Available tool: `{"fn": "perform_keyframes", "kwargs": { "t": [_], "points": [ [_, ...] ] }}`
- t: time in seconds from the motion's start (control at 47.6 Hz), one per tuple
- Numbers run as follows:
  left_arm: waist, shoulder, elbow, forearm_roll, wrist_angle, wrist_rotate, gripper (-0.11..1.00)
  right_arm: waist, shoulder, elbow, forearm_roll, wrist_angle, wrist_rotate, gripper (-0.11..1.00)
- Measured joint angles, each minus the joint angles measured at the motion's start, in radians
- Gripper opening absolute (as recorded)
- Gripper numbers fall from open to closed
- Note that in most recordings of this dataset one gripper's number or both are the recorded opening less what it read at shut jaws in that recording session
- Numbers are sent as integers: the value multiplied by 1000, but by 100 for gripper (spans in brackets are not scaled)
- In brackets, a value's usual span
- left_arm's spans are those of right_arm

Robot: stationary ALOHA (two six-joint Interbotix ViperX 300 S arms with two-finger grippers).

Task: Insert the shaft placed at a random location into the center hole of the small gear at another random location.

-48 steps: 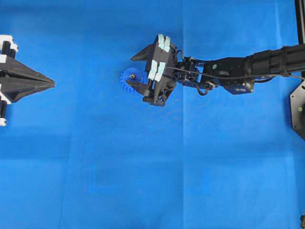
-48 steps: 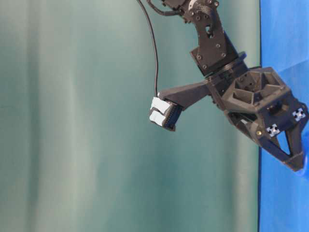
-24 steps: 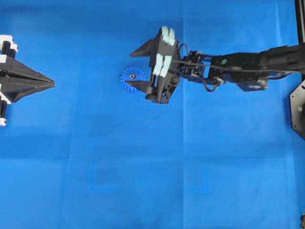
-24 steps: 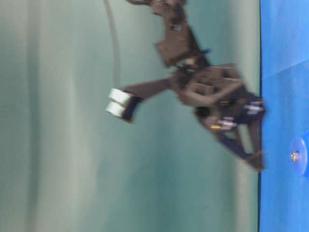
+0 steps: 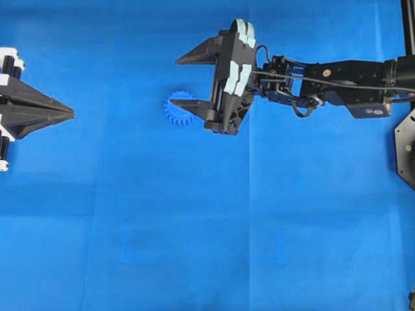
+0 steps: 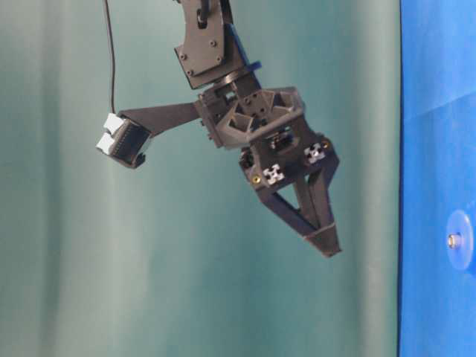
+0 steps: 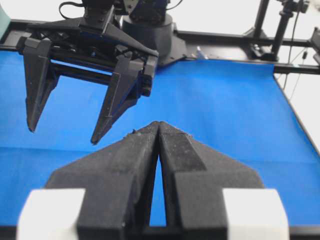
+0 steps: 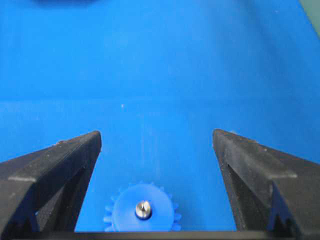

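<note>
Jaws spread wide, the right gripper has lifted clear of the small gear, where the shaft stands in the hub on the blue cloth. Far left, the left gripper sits motionless, jaws pressed together.

You are at a robotics lab bench, not a home or shop. The work surface is a flat blue sheet with fold creases, stretched over the whole table. Behind it, in the table-level view, hangs a plain teal backdrop, the sort put up to keep camera backgrounds uniform. From the left wrist view you can see a black metal frame running along the far edge of the sheet, with upright posts and loose cabling at the right; beyond it the room is washed out white, so probably a bright wall, though you cannot confirm that.
</note>
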Motion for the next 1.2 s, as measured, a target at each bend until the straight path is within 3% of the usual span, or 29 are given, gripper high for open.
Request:
{"fn": "perform_keyframes", "kwargs": {
  "t": [0.231,0.841,1.198],
  "points": [
    [0,0,0,0,0,2,0,3,-67,75,-2,9,3,81],
    [0,-11,0,0,5,2,0,20,-466,387,2,15,17,81],
    [5,-11,0,0,5,0,0,25,-581,439,2,67,17,81]
  ]
}}
